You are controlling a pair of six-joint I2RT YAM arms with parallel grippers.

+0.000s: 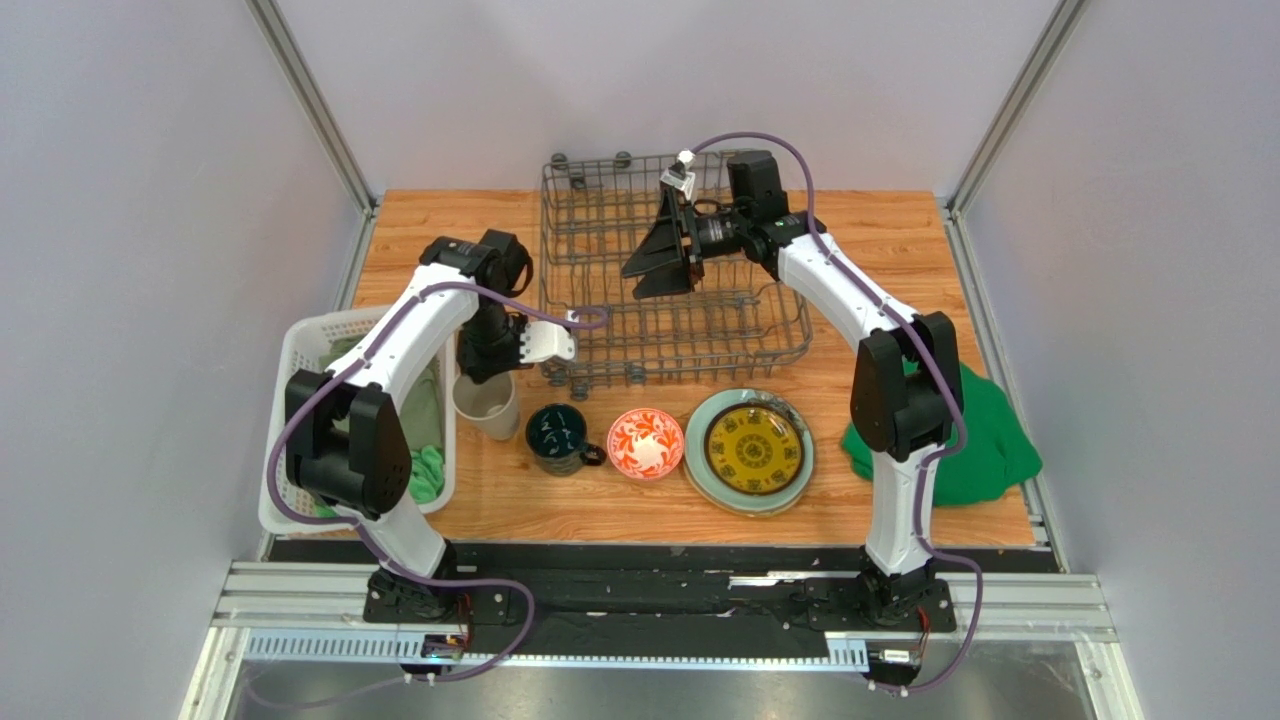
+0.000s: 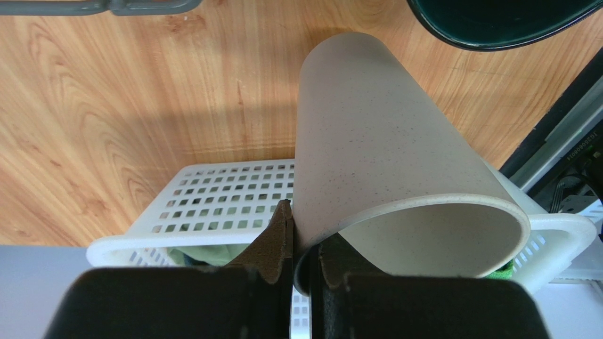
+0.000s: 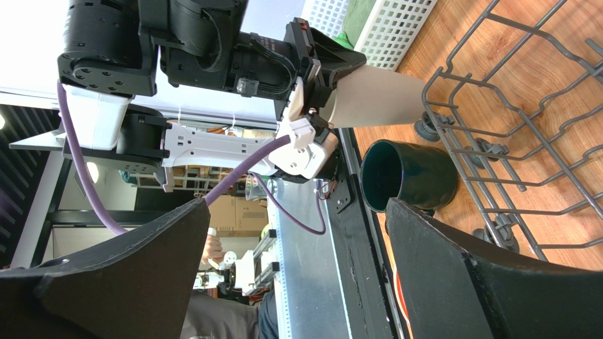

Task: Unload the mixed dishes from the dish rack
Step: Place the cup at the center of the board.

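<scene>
In front of the dish rack point(image 1: 706, 353), the left gripper point(image 2: 303, 236) is pinching the rim of the upright tumbler point(image 1: 487, 408) from above, just left of the mug point(image 1: 558, 437); the right gripper point(image 3: 297, 212) is hanging wide open over the rack, farther away.

Wooden table point(image 1: 902, 240), light grain; dark grey wire dish rack point(image 1: 706, 357) stands on its far middle part. In a row along the wood just in front of the rack, left to right: beige tumbler point(image 1: 486, 405) upright, dark teal mug point(image 1: 558, 437), small red-and-white bowl point(image 1: 646, 443), then a yellow patterned plate point(image 1: 753, 446) stacked on a pale green plate point(image 1: 694, 450). White slatted basket point(image 1: 308, 353) sits at the left edge and a green cloth point(image 1: 984, 435) is bunched at the right edge, partly over it.
</scene>
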